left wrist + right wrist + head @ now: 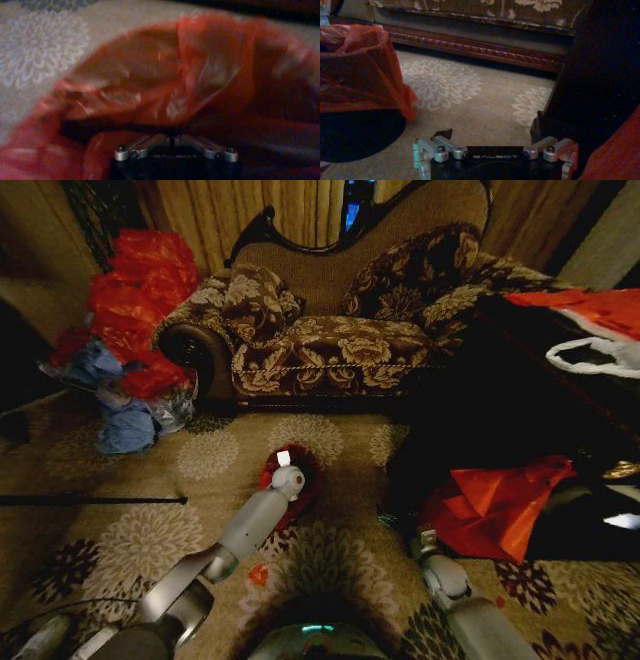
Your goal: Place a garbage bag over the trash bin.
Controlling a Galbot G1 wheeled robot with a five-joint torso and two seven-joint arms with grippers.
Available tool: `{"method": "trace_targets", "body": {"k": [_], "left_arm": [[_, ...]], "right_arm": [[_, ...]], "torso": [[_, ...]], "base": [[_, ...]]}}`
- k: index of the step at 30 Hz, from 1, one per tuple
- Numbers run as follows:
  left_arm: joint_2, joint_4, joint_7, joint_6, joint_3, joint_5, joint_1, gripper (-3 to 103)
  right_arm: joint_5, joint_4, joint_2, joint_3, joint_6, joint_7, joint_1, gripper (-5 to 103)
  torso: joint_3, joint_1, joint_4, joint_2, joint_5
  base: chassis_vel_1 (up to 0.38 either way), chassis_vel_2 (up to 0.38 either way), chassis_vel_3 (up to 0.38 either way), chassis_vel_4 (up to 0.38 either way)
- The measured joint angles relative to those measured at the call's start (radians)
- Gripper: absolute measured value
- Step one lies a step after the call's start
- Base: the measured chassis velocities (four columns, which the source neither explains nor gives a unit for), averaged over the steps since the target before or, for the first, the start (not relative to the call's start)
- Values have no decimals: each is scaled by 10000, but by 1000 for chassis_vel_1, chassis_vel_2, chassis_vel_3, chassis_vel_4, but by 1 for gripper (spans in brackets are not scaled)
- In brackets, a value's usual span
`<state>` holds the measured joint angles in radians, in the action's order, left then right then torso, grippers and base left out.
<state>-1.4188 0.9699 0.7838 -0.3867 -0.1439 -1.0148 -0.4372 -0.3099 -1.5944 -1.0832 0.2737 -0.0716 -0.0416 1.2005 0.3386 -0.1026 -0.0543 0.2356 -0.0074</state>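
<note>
The garbage bag (360, 71) is draped over the trash bin (355, 135) on the carpet (470, 97) before the sofa (330, 330), left claw (288, 477) apparently clenched on its rim, right claw (495, 157) released nearby; a tug could unseat it.

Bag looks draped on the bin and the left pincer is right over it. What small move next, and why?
Probably press the left pincer a little down into the garbage bag. From the right wrist, the red plastic already hangs over the trash bin rim, but it bunches loosely above the mouth. The right pincer hovers apart above the carpet, open.
</note>
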Motion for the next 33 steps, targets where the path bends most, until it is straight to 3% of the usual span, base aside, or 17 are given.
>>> {"method": "trace_targets", "body": {"k": [5, 12, 15, 20, 27, 31, 33], "left_arm": [[-396, -1115, -490, 253, 152, 315, 225, 0], [-425, -1427, -712, 319, 666, 649, 130, 0], [-581, -1952, -1204, 349, 846, 838, 247, 0], [-671, -1919, -1392, 273, 854, 864, 184, 0], [-249, -373, -1017, -39, 914, 839, -603, 0], [510, 1711, -239, -589, 889, 342, -1308, 0], [610, 2102, -50, -703, 891, 201, -1409, 0]], "right_arm": [[-33, 225, 7, -358, -37, -1, -372, 100], [-151, 692, -57, -1307, -52, -4, -1270, 100], [-216, 852, -148, -1732, -89, -13, -1648, 100], [-234, 908, -193, -1849, -107, -33, -1788, 100], [-270, 892, -217, -1925, -150, -96, -1893, 100], [-280, 841, -226, -1922, -164, -104, -1838, 100], [-276, 821, -229, -1921, -165, -105, -1808, 100]], "torso": [[0, 0, -7, 0, -2], [-10, 8, -2, 5, 1], [-17, 14, 0, 16, 12], [-9, 8, 9, 12, 11], [13, -10, -8, -10, -14], [10, -11, 2, -13, -5], [8, -7, 1, -13, -7]], "base": [[0, 0, 0, 0], [0, 0, 0, 0], [0, 0, 0, 0], [0, 0, 0, 0], [0, 0, 0, 0], [0, 0, 0, 0], [0, 0, 0, 0]]}}
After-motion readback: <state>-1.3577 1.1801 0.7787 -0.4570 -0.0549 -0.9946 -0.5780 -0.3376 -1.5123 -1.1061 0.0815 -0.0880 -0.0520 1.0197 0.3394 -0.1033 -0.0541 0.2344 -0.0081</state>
